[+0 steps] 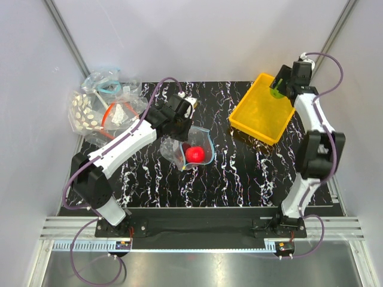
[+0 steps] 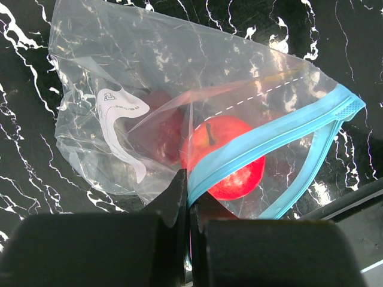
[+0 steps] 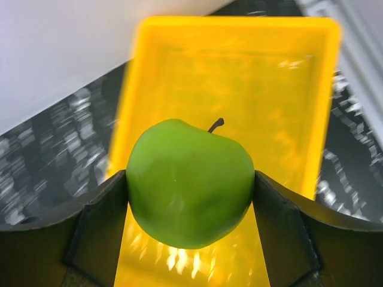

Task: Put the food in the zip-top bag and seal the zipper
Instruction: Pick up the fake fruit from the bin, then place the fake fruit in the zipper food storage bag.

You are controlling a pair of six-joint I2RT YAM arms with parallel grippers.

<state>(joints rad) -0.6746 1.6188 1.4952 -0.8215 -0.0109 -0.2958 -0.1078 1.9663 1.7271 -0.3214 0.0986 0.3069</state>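
The clear zip-top bag [image 1: 187, 149] lies mid-table with its mouth held apart. My left gripper [image 2: 190, 200] is shut on the teal-blue zipper [image 2: 269, 134] at the mouth's far edge. Inside the bag sits a bright red fruit [image 2: 230, 164], and a darker maroon fruit [image 2: 163, 128] shows dimly behind it through the plastic. At the back right, my right gripper [image 3: 191, 179] is shut on the lime green fruit [image 3: 190, 203], with one finger on each side. It holds the fruit just above the yellow tray [image 3: 239, 72]. The top view shows this green fruit [image 1: 276, 91] over the tray's far corner.
The yellow tray [image 1: 239, 116] stands at the back right of the black marbled table. A heap of other clear bags [image 1: 102, 107], some with red-orange strips and one white-dotted, lies at the back left. White walls close in both sides.
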